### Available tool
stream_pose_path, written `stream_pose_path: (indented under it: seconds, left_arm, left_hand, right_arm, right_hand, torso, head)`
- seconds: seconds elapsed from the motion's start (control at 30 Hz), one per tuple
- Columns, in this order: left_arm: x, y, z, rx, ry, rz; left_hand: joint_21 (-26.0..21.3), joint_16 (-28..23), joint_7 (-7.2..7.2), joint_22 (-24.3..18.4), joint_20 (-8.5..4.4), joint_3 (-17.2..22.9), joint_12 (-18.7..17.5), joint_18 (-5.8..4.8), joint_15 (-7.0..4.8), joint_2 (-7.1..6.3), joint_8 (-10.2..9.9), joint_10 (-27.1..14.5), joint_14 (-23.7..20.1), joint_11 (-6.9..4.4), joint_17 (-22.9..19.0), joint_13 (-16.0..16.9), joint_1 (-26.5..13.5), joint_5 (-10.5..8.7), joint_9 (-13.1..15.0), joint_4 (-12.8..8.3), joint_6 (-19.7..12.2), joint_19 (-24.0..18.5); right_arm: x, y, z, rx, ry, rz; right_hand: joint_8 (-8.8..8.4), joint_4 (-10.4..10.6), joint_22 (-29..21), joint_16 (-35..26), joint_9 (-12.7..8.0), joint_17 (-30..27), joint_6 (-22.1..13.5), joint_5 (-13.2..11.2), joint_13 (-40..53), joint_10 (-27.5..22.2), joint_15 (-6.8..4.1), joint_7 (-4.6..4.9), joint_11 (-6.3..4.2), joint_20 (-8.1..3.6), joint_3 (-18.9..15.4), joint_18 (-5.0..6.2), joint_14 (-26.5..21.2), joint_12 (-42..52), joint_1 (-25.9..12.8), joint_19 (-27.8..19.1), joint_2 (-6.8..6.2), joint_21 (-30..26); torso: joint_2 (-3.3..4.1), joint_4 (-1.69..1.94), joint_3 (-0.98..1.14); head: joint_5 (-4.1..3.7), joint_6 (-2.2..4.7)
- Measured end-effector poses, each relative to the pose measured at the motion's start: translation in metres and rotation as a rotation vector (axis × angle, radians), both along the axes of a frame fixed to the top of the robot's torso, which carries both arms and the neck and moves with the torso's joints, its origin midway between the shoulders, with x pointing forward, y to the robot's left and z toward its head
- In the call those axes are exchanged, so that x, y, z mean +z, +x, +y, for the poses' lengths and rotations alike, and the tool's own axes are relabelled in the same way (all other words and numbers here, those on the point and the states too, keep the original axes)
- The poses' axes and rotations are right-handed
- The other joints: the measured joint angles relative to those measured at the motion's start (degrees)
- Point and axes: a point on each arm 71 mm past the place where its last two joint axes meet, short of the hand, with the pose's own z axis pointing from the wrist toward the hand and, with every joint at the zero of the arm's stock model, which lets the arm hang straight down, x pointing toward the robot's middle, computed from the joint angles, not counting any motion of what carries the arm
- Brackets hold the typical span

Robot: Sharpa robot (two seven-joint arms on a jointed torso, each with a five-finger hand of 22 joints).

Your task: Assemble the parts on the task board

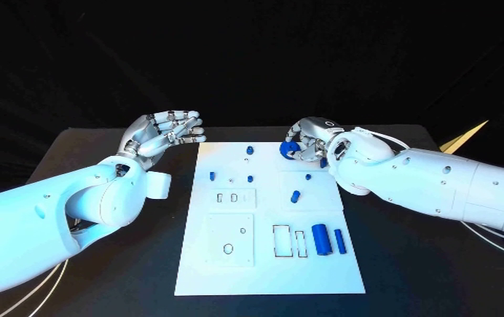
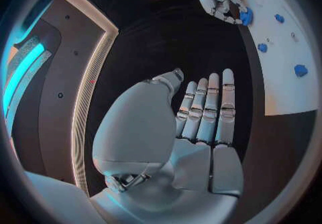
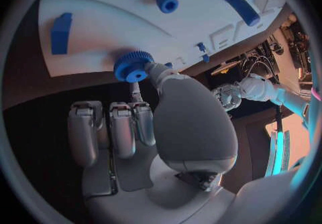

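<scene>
Pinching a blue toothed gear (image 3: 133, 66) between thumb and a fingertip, the right hand (image 1: 306, 141) holds it at the far edge of the white task board (image 1: 268, 273), near the board's far right corner. In the head view the gear (image 1: 288, 149) is half hidden behind the hand's fingers, so whether it touches the board cannot be told; the right wrist view shows its round bore and ribbed rim at the board's edge, the other fingers (image 3: 110, 127) curled and clear of it.

Around it on the board stand small blue pegs (image 1: 250, 149) and a short blue stub (image 1: 296, 197). Nearer the robot, two blue cylinders (image 1: 321, 239) lie side by side, just beside two narrow rectangular slots (image 1: 283, 240). Left of these sit a raised square plate with an oval hole (image 1: 229, 248) and a smaller plate with twin slots (image 1: 233, 197). The right forearm (image 1: 420, 182) crosses over the board's right edge and covers part of it.

The left hand (image 1: 163, 133) hovers off the board's far left corner over the black table (image 1: 116, 273), holding nothing; its wrist view shows its fingers (image 2: 208, 109) straight and close together, the thumb apart.
</scene>
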Motion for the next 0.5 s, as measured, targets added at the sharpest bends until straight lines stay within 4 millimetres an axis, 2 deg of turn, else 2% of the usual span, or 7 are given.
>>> stream_pose_path:
  seconds: [0.23,0.33,0.5]
  left_arm:
    - [0.000,0.000,-0.001,-0.001,0.000,0.000]
    - [0.000,0.000,-0.001,-0.002,0.000,0.001]
    - [0.000,0.000,-0.002,-0.003,-0.001,0.001]
  left_hand:
    - [0.00,0.00,0.00,0.00,0.00,0.00,0.00,0.00,0.00,0.00,0.00,0.00,0.00,0.00,0.06,0.00,0.00,0.00,0.00,0.00,0.00,0.00]
    - [0.00,-0.01,0.00,0.00,0.00,0.00,0.00,0.00,0.00,0.00,0.00,0.00,0.00,0.00,0.07,0.00,0.00,0.00,0.00,0.00,0.00,0.00]
    - [0.00,-0.01,0.00,0.00,0.00,0.00,0.00,0.00,0.00,0.00,0.00,0.00,0.00,0.00,0.08,0.00,0.00,0.00,0.00,0.00,0.00,0.00]
  right_arm:
    - [0.006,-0.012,0.028,0.076,-0.006,-0.061]
    - [0.008,-0.016,0.040,0.105,-0.008,-0.079]
    - [0.009,-0.021,0.062,0.147,-0.013,-0.101]
  right_hand:
    - [0.00,0.00,0.00,0.00,0.00,0.00,0.08,0.00,0.00,0.00,0.00,-0.08,0.00,0.00,0.00,0.00,0.02,0.00,-0.01,0.00,0.00,0.66]
    - [0.14,0.00,0.00,0.00,0.49,0.00,0.59,0.00,0.00,0.00,0.00,-0.16,0.00,0.00,0.00,0.00,0.02,0.00,-0.82,0.00,-0.82,0.66]
    - [0.14,-0.01,0.00,0.00,0.49,0.00,0.84,0.00,0.00,0.01,0.00,-0.22,0.00,-0.01,0.01,0.00,0.02,0.00,-0.82,0.00,-0.82,0.66]
  torso:
    - [-0.01,0.01,-0.03]
    - [-0.01,0.03,-0.03]
    - [-0.01,0.07,-0.07]
  head:
    - [0.02,0.13]
    - [0.05,0.14]
    - [0.07,0.15]
